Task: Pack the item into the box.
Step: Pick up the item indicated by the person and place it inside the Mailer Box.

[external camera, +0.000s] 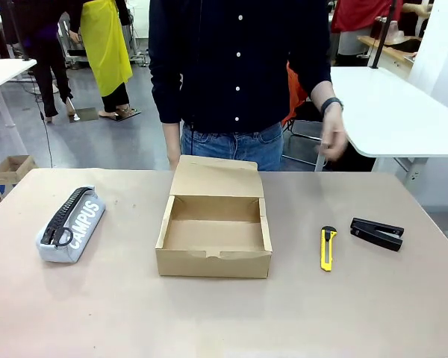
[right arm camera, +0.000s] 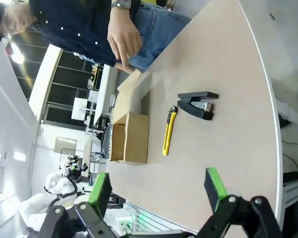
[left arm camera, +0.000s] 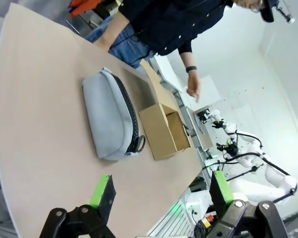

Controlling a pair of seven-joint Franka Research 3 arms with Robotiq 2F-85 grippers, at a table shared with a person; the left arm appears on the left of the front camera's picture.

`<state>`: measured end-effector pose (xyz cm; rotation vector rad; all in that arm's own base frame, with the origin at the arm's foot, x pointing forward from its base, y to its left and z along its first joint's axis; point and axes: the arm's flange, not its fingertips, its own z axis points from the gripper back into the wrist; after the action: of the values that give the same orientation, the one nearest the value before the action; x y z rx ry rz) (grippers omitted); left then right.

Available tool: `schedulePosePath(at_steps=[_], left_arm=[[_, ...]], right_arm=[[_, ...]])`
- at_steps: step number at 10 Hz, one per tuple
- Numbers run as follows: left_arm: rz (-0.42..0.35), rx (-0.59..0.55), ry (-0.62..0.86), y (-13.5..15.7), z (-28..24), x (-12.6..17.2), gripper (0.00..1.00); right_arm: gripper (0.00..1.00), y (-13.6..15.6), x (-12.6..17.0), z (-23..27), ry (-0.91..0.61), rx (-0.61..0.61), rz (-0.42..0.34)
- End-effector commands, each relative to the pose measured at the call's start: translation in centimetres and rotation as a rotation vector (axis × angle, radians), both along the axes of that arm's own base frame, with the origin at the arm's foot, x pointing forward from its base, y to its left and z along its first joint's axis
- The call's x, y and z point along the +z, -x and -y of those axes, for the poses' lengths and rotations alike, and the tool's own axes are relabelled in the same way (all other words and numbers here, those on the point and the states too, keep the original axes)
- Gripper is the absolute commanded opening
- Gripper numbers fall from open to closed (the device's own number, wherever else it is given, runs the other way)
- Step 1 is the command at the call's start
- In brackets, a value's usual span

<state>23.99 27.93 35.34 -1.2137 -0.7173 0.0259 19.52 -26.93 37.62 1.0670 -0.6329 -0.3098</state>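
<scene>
At the left of the table (external camera: 134, 313) lies the grey case (external camera: 71, 225). The left gripper (left arm camera: 161, 191) hangs above the table on this side. Its fingers (left arm camera: 102, 191) are wide apart and hold nothing. In its wrist view the case is ahead of them, and the box (left arm camera: 161, 134) is to the right of the case.

The box stands in the middle of the table and it is open. Its lid (external camera: 215, 177) leans back on the far side, toward the person (external camera: 239, 67). Inside there is only bare cardboard; the item (external camera: 377, 233) is not yet in it.

Right of the box, with a gap, lies the yellow knife (external camera: 328, 247), its long axis going from near to far. Near the knife, to its right and not touching it, the item lies flat on the table. Its long axis goes almost left to right, with the left end a little farther away. The person's hand (external camera: 332, 142) hangs above the far edge on this side and touches nothing.

The right gripper (right arm camera: 157, 186) is above the right side of the table. Its fingers are wide apart and empty. In its wrist view the item is ahead of the fingers, well apart from them. I judge that the right arm is the nearer one. The box is to the left of the item, with the knife between them. To grasp the item, the fingers should probably close across its narrow width.
</scene>
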Motion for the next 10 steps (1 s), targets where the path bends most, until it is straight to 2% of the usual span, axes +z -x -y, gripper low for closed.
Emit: schedulePosePath(at_steps=[1, 8, 9, 10], left_arm=[[0.033, 0.002, -0.014, 0.1, -0.2, 0.6, 1.00], [0.033, 0.002, -0.014, 0.1, -0.2, 0.6, 1.00], [0.033, 0.002, -0.014, 0.1, -0.2, 0.6, 1.00], [0.033, 0.002, -0.014, 0.1, -0.2, 0.6, 1.00]], right_arm=[[1.00, 0.6, 0.5, -0.2, 0.009, -0.004, 0.032], [1.00, 0.6, 0.5, -0.2, 0.009, -0.004, 0.032], [1.00, 0.7, 0.3, 0.0, 0.004, -0.005, -0.003], [1.00, -1.4, 1.5, -1.8, 0.170, 0.149, -0.003]])
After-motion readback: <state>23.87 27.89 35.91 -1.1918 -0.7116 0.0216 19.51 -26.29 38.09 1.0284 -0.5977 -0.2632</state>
